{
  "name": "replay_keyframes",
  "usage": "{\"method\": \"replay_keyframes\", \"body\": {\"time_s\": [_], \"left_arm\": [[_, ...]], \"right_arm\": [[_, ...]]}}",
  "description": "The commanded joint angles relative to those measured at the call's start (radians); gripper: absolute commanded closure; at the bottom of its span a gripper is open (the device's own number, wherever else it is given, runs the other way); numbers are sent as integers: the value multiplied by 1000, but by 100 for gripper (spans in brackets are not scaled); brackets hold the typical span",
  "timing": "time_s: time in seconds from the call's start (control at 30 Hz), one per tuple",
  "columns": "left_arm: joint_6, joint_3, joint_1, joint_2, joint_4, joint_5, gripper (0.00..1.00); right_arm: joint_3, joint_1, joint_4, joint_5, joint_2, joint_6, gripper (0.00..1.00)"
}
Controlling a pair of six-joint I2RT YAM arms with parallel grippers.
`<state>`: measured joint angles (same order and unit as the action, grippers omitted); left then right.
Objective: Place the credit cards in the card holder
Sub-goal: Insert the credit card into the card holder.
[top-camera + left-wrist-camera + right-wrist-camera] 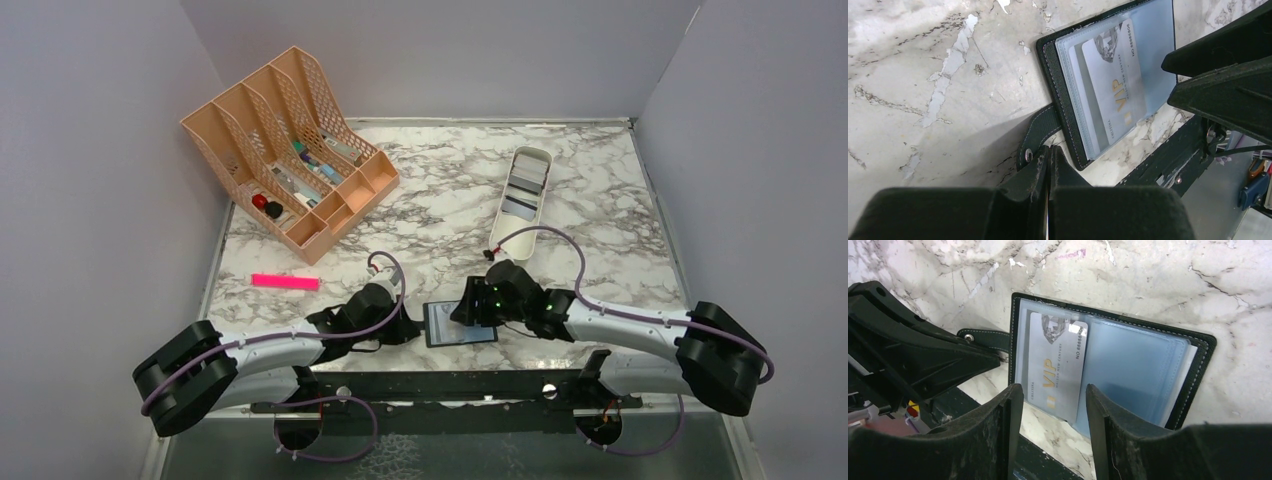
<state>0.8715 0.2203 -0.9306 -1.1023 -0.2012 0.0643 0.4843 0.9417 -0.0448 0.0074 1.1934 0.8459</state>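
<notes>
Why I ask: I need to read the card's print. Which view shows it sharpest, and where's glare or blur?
Right wrist: print on the VIP card is sharpest, with one small glare spot at its corner. Left wrist: readable, though the clear sleeve hazes it. Top external: the card holder is too small to read.

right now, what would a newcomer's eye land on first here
The open black stitched card holder at the near edge of the marble table, between the arms, shows a silver VIP plastic card in a clear sleeve. The right gripper stands open over the holder; the left gripper is shut, tips at the holder's strap. Farther back: a peach plastic desk organiser on the left, a white oblong tray of cards on the right.
</notes>
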Motion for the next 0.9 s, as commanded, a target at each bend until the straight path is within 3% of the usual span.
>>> {"method": "replay_keyframes", "body": {"time_s": [0.0,0.3,0.87], "left_arm": [[-5,-15,-2,22,2,20,97],[-3,-21,-3,10,-10,31,97],[3,-20,-3,-18,-37,31,98]], "right_arm": [[-20,6,86,-38,39,12,46],[2,6,126,-58,139,21,47],[-50,21,422,-230,256,125,57]]}}
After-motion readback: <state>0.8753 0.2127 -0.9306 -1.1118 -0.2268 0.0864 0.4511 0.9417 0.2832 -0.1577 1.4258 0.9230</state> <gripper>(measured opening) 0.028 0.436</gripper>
